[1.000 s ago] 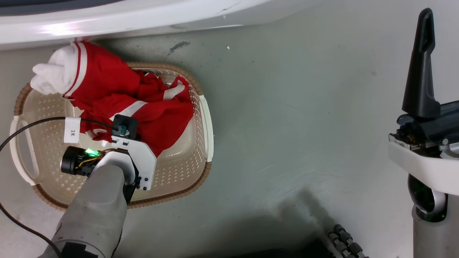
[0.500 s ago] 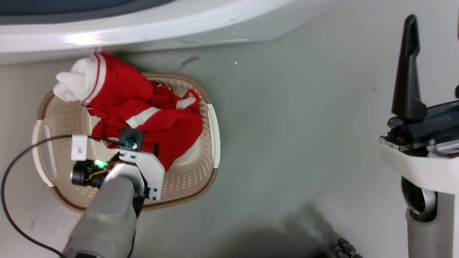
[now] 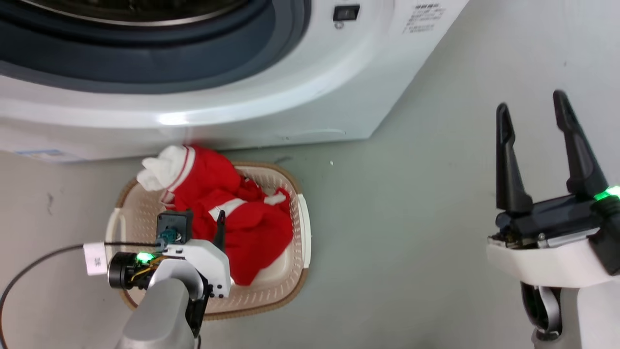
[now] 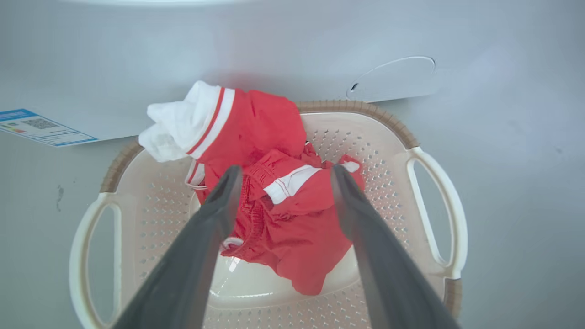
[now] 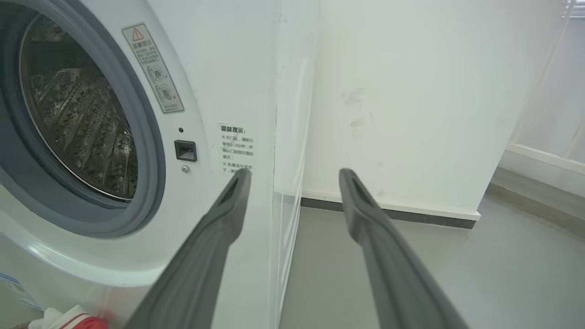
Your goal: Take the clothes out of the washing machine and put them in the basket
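Note:
The red clothes (image 3: 242, 228) with white stripes lie heaped in the cream basket (image 3: 304, 228) on the floor in front of the washing machine (image 3: 290, 97). A white-cuffed end (image 4: 178, 119) hangs over the basket's far rim. My left gripper (image 4: 285, 170) hovers open above the heap (image 4: 292, 228), holding nothing; one of its fingers (image 3: 220, 228) shows in the head view. My right gripper (image 3: 530, 101) is open and empty, off to the right of the machine, also seen as the right gripper (image 5: 295, 173) pointing at the machine's front corner. The steel drum (image 5: 77, 119) looks bare where it shows.
Grey floor (image 3: 411, 218) stretches to the right of the basket. A white wall (image 5: 411, 114) with a dark skirting stands beside the machine. A black cable (image 3: 43, 261) with a white tag runs from my left wrist.
The head camera has tilted up, so the machine's porthole is now in the picture. My right gripper now shows both fingers spread. The clothes lie as before in the basket.

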Available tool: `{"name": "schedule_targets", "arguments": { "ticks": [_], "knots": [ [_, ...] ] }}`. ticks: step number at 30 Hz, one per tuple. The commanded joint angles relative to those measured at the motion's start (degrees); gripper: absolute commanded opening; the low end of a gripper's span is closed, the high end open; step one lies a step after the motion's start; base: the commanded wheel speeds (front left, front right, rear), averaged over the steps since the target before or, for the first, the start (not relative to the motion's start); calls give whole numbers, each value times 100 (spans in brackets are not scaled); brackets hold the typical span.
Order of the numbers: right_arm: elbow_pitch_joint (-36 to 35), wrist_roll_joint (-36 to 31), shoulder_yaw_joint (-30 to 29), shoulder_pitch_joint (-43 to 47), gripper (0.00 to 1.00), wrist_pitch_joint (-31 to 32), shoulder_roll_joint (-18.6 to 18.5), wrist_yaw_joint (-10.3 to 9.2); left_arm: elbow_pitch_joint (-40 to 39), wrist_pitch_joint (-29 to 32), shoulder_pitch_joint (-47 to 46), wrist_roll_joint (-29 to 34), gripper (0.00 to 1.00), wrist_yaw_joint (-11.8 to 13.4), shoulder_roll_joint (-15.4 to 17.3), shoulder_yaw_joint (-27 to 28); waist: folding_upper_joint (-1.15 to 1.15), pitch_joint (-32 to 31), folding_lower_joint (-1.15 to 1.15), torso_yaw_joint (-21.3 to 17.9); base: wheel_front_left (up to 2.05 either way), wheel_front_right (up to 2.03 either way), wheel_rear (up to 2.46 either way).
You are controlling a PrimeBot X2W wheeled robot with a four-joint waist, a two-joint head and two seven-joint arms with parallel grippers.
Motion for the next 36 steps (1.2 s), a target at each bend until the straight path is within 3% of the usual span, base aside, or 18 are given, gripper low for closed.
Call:
{"name": "schedule_targets", "arguments": {
  "ticks": [1, 13, 20, 28, 36],
  "knots": [
    [49, -52, -8, 136, 100, -11, 1, -5, -275, -11, 201, 52, 100, 63, -10, 81, 0, -472, 0, 141, 0, 0, 0],
    [264, -80, 34, 732, 100, -11, 1, -4, -2958, -14, 1667, 595, 100, 434, -200, 925, 0, -1599, 0, 342, 0, 0, 0],
    [355, -56, 0, 1067, 100, -11, 1, -5, -4325, -14, 2406, 916, 100, 514, -356, 1314, 0, -2125, 0, 402, 0, 0, 0],
    [488, -2, -106, 1427, 100, -11, 1, -4, -5393, -14, 3072, 1174, 100, 535, -479, 1550, 0, -2614, 0, 438, 0, 0, 0],
    [817, 22, -239, 1644, 100, -11, 1, -5, -5728, -14, 3439, 1303, 100, 566, -530, 1614, 0, -2861, 0, 437, 0, 0, 0]
  ]
}}
